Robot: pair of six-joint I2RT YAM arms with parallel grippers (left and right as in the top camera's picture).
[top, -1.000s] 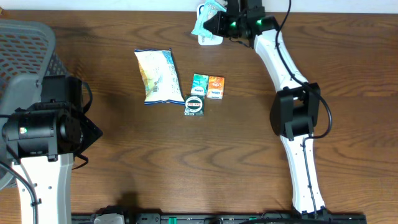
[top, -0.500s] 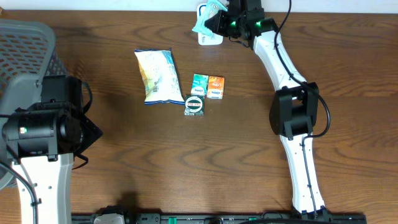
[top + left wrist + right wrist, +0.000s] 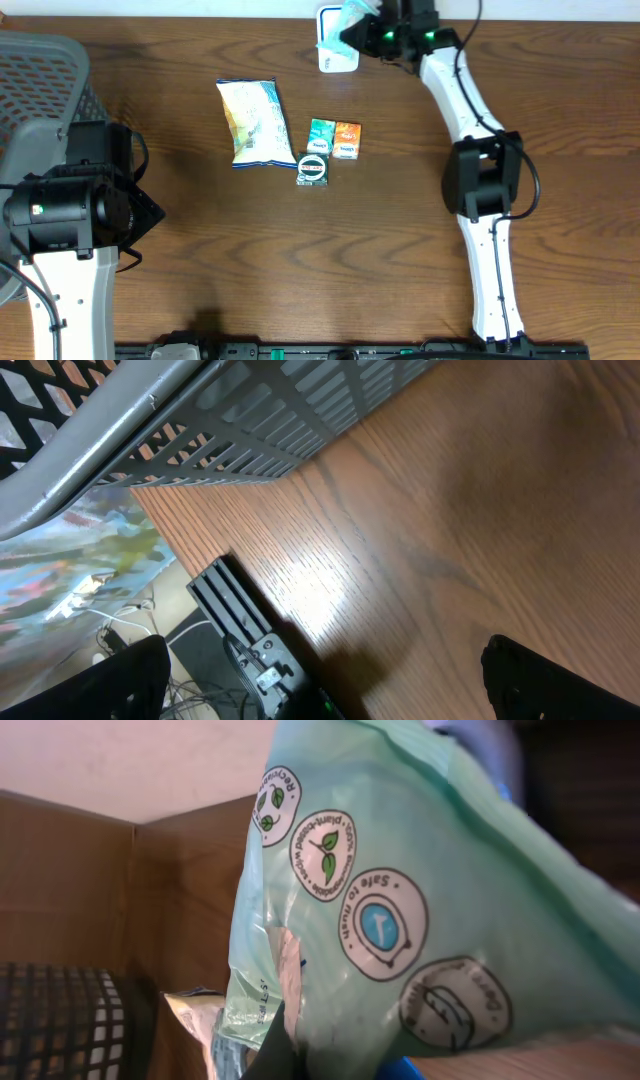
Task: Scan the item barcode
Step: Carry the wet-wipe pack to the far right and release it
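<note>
left gripper (image 3: 338, 676): hanging over bare table (image 3: 450, 530) beside the basket (image 3: 250, 430), jaws standing wide, gripping nothing.
mid-table: chip bag (image 3: 252, 122), green box (image 3: 320, 133), orange box (image 3: 347, 140) and dark pack (image 3: 313, 168) lying clustered, well apart from both grippers.
right gripper (image 3: 372, 32): reaching at the far edge, clamping the green pouch (image 3: 352, 15).
pouch: tilting over the white scanner (image 3: 335, 55); cannot tell whether they are touching.

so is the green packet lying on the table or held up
Held up: the right gripper is shut on the green packet, beside the white scanner.
</note>
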